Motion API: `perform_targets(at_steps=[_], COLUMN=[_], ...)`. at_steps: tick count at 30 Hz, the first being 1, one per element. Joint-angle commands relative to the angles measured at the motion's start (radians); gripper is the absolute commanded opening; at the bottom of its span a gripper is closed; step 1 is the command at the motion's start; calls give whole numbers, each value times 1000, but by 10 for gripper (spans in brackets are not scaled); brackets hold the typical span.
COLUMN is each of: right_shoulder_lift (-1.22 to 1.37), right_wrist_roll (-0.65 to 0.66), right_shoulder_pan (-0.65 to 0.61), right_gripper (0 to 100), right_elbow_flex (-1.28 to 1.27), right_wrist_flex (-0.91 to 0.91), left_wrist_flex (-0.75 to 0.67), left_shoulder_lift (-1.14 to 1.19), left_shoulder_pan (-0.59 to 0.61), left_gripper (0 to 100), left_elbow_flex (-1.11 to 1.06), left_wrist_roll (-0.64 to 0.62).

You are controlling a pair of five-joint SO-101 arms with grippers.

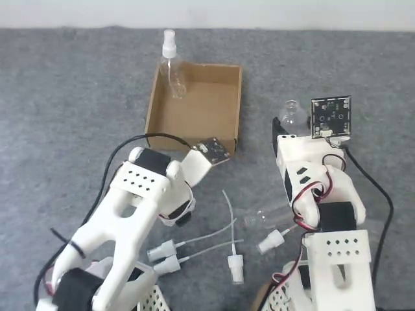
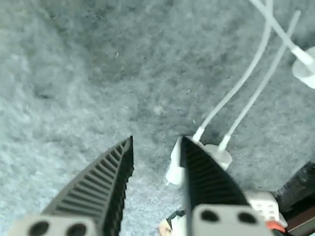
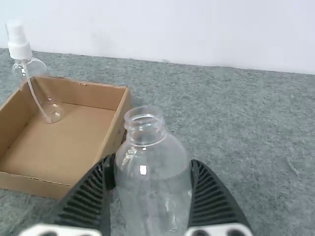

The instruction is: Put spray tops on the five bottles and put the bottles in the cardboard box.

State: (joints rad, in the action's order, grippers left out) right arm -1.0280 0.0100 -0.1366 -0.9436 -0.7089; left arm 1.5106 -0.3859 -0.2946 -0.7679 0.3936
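Standing upright, an uncapped clear bottle (image 3: pixel 145 130) is clamped by its body between the fingers of the right hand (image 3: pixel 151 169), which are closed to the bottle's width. It is held on the right-edge side of the cardboard box (image 1: pixel 237 103), just beside it; whether its base rests on the desk (image 1: pixel 65 97) cannot be told. The box is set toward the middle of the far edge, and a capped bottle (image 1: pixel 171 61), its spray top fitted, is leaned in the box's far left corner.

The left hand (image 2: pixel 156 141) is held low over the desk by the near edge, its fingers moderately spread and nothing between them. One loose spray top (image 2: pixel 172 164) is lying just outside one finger, touching it or nearly so, and a second spray top (image 2: pixel 219 156) is lying right beside the first. Four loose tops (image 1: pixel 235 267) can be counted along the near edge between the two arms, with thin dip tubes (image 2: pixel 235 123) trailed across the desk.

Several failures are judged possible. Because two tops lie so close together, both could be caught at once, or the wanted one could be pushed aside by the finger. The dip tube is long and limp, so the narrow neck could be missed and the tube bent against the rim. The smooth bottle could be twisted in the grip when a top is pressed on. The light box could be shoved as the bottle is lowered in.
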Motion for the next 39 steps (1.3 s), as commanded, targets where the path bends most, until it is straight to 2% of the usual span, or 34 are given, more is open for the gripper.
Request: perform_targets(at_steps=[1,3,8,13,17,21,27,35,39], right_shoulder_lift=[-31,-31,-31,-31,-31,-31,-31,-31,-31], right_wrist_roll=[11,9,9,9,9,9,9,9,9], right_shoulder_pan=[24,41,64,64,64,61,58,56,56], right_gripper=[9,9,9,9,9,9,9,9,9], right_elbow_flex=[28,31,29,28,28,26,25,25,25], right_wrist_flex=[33,33,54,54,54,54,51,48,48], left_wrist_flex=[20,21,8,-158,-242,-253,-425,-445,-457], left_shoulder_lift=[-54,-54,-52,-46,-46,-44,-44,-43,-43], left_shoulder_pan=[-41,-84,-238,-344,-336,-328,-328,-298,-252], left_gripper=[193,193,196,196,196,196,195,187,120], left_elbow_flex=[10,5,-30,-165,-237,-248,-352,-374,-378], left_wrist_roll=[34,55,-15,-75,-74,-72,-74,-80,-75])
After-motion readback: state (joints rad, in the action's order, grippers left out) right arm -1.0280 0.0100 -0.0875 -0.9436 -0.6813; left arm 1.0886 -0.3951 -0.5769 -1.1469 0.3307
